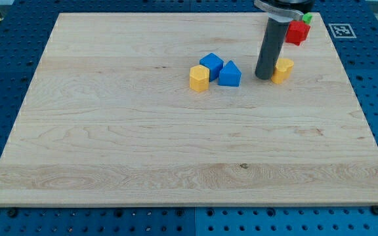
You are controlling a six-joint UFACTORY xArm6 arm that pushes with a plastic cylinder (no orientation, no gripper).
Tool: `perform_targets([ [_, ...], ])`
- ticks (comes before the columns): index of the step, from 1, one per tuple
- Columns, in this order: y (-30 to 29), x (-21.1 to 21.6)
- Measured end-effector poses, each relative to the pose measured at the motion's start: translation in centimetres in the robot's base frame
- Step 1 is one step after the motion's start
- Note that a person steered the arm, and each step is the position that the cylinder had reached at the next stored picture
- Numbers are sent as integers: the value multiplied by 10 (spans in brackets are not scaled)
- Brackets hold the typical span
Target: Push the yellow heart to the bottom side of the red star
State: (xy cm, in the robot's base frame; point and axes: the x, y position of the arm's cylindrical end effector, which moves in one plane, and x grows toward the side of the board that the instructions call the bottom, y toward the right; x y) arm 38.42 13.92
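**Camera view: tip beside yellow heart**

Camera view has my tip (265,77) on the board, touching or just beside the yellow heart (282,70) on its left edge w/ the rod rising to the view's top. No claw on this rig (plain rod, so nothing to open or close). Yellow heart sits below & slightly left of the red star (298,31), apart from it. Green block (307,18) pokes out behind the star, shape unclear. Left of the tip: blue cube (211,65), blue triangular block (230,74) & yellow hexagon-ish block (199,77), clustered on the wooden table (143,144).
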Motion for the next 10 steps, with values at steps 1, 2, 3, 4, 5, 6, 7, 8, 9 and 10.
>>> perform_targets([
  [1,1,27],
  [2,1,33],
  [3,4,33],
  [4,16,24],
  [5,16,17],
  [6,17,17],
  [7,17,17],
  [8,17,14],
  [9,17,11],
  [10,17,9],
])
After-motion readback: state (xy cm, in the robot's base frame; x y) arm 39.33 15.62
